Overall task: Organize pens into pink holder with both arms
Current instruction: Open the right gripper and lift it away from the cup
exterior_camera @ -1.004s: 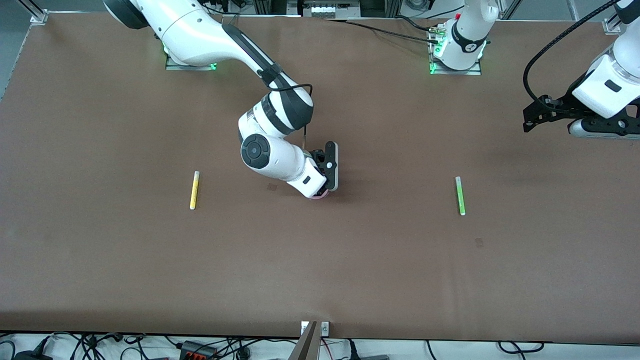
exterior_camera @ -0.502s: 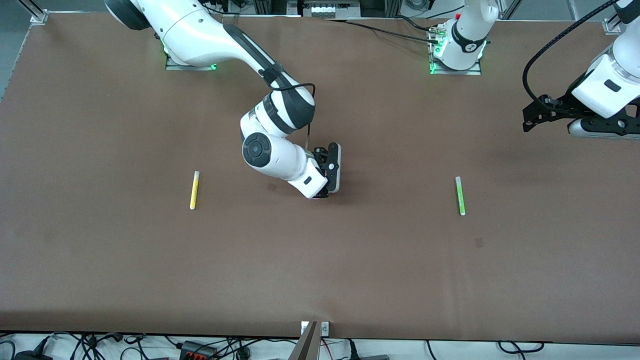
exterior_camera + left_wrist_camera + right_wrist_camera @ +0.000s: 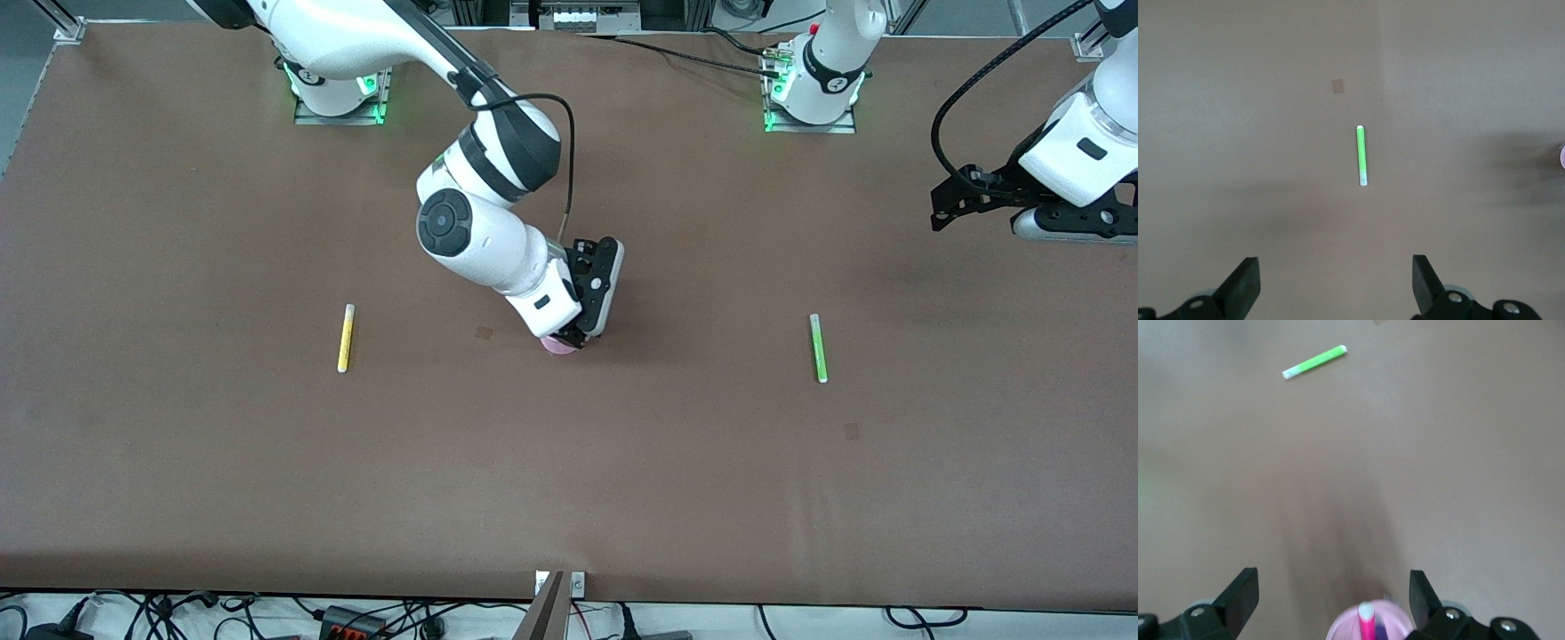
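Right end effector, fingers apart, hides most of the pink holder; left end effector spread, waiting

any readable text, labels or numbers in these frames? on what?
None readable.
Right arm: small dark mark on the wrist housing above the right gripper, too small to read.
Left arm: dark mark on the white wrist housing, and a round emblem on its base, both too small to read.
Green pen, yellow pen, pink holder: no print visible.
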Controlling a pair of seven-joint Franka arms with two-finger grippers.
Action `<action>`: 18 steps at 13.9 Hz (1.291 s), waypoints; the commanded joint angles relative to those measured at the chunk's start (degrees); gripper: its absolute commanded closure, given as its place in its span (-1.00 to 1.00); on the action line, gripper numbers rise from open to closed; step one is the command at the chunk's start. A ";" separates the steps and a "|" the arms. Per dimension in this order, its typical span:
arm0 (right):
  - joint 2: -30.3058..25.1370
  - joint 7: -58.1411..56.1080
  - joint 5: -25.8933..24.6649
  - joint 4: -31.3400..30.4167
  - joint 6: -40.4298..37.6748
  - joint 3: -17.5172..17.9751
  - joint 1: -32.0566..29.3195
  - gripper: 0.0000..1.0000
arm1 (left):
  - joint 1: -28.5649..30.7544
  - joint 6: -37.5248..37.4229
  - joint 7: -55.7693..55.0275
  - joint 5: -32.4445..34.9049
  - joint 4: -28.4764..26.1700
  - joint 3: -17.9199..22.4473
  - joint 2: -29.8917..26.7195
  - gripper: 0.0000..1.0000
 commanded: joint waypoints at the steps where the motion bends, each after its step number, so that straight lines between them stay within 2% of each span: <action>1: -3.35 12.08 -0.62 -0.74 -5.35 -3.00 -0.52 -1.00 | -0.25 -1.68 -0.63 -0.23 2.71 0.12 1.51 -1.00; 6: -5.99 30.72 -0.71 -0.48 -16.76 -10.12 -1.13 -1.00 | -0.43 -1.68 -0.63 -0.14 2.89 -0.06 1.60 -1.00; 8: -7.74 36.72 -2.19 -0.56 -22.13 -14.68 -1.05 -1.00 | -0.52 -1.68 -0.63 -0.06 2.89 -0.14 1.60 -1.00; 11: -8.98 37.27 -3.52 -0.56 -30.83 -23.11 -0.96 -1.00 | -0.43 -1.68 -0.63 -0.14 2.89 -0.14 1.60 -1.00; 15: -9.69 39.45 -3.61 -0.56 -38.57 -30.51 -0.70 -1.00 | -0.25 -1.77 -0.54 -0.14 2.80 0.03 1.60 -1.00; 18: -9.95 47.44 -3.70 -0.47 -42.10 -31.23 -0.87 -1.00 | -0.34 -1.77 -0.71 -0.14 2.89 -0.05 1.60 -1.00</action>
